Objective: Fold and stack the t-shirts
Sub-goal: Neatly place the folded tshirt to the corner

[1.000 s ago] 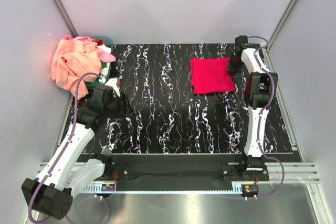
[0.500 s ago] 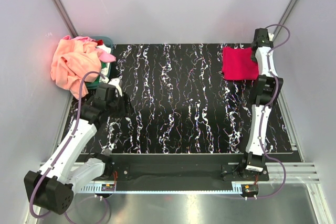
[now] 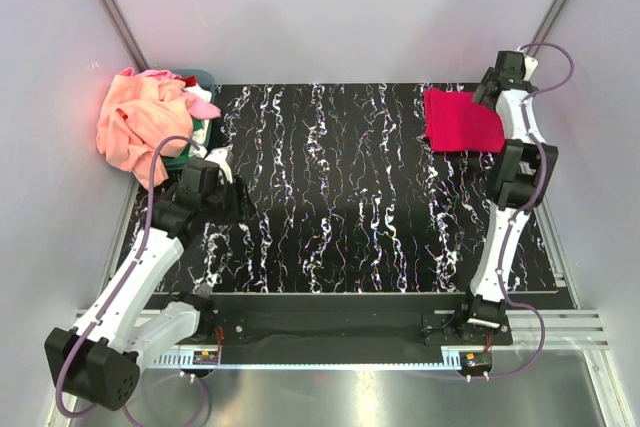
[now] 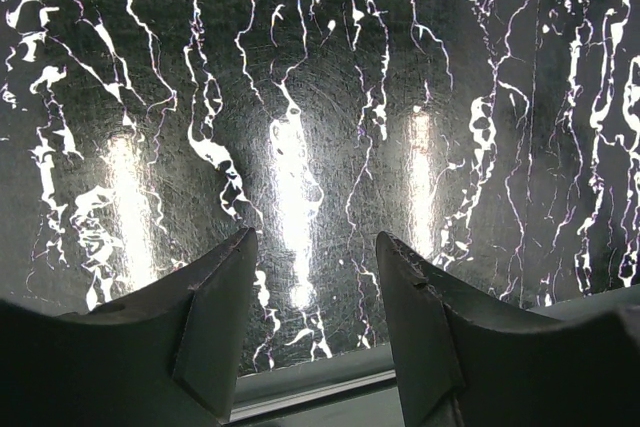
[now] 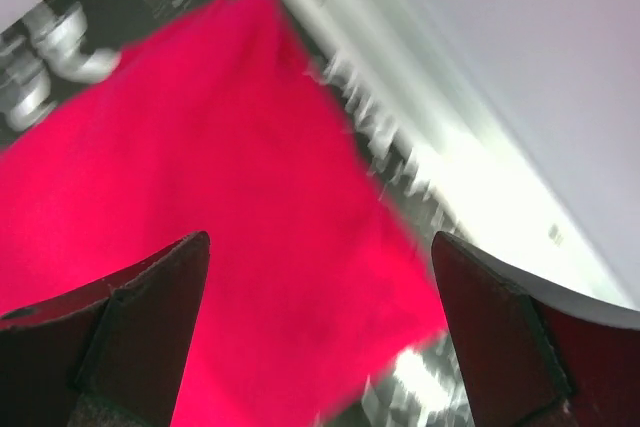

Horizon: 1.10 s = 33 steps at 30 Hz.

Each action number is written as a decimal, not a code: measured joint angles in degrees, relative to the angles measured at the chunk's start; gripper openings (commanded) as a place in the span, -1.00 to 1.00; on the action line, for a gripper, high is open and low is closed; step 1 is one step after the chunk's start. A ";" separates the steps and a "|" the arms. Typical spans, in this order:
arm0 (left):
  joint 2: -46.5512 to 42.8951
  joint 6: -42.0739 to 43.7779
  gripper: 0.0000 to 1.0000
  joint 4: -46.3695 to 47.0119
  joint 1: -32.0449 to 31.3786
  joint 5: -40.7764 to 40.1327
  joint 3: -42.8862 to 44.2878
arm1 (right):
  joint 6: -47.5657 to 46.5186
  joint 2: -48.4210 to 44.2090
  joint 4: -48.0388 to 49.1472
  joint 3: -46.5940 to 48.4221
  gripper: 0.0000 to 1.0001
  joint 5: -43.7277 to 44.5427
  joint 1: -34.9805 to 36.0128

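Right gripper (image 3: 488, 93) hangs at the far right corner in the top view, the folded red t-shirt (image 3: 460, 120) flat just beneath it; your left gripper (image 3: 222, 163) sits beside the teal basket (image 3: 203, 78), where the peach t-shirt (image 3: 135, 125) spills out. Left wrist: fingers apart, nothing between, only marbled mat (image 4: 320, 97) below. Right wrist, blurred: jaws wide, red cloth underneath, unpinched. Fetching the next shirt looks due. Pinch a single layer and lift it clear of the basket rim.
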 measured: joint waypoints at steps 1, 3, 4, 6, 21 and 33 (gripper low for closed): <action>-0.15 0.00 0.12 0.04 0.00 0.00 0.00 | 1.79 -3.72 0.61 -4.85 0.97 -2.40 0.02; -0.44 0.04 0.12 0.11 0.00 0.00 0.00 | 4.90 -9.62 0.57 -10.93 0.92 -8.31 0.00; -0.55 0.07 0.12 0.11 0.00 0.00 0.00 | 6.67 -12.46 0.90 -13.51 0.89 -12.02 0.00; -0.79 0.07 0.12 0.09 0.00 -0.02 0.00 | 10.19 -16.50 1.64 -16.79 0.84 -19.78 0.04; -3.50 0.09 0.13 0.07 0.04 -0.09 0.00 | 18.95 -5.25 2.23 -18.47 0.75 -41.75 -0.02; -2.99 0.07 0.13 0.09 0.44 -0.09 0.00 | 14.69 6.73 -5.44 3.21 0.75 -39.17 -1.68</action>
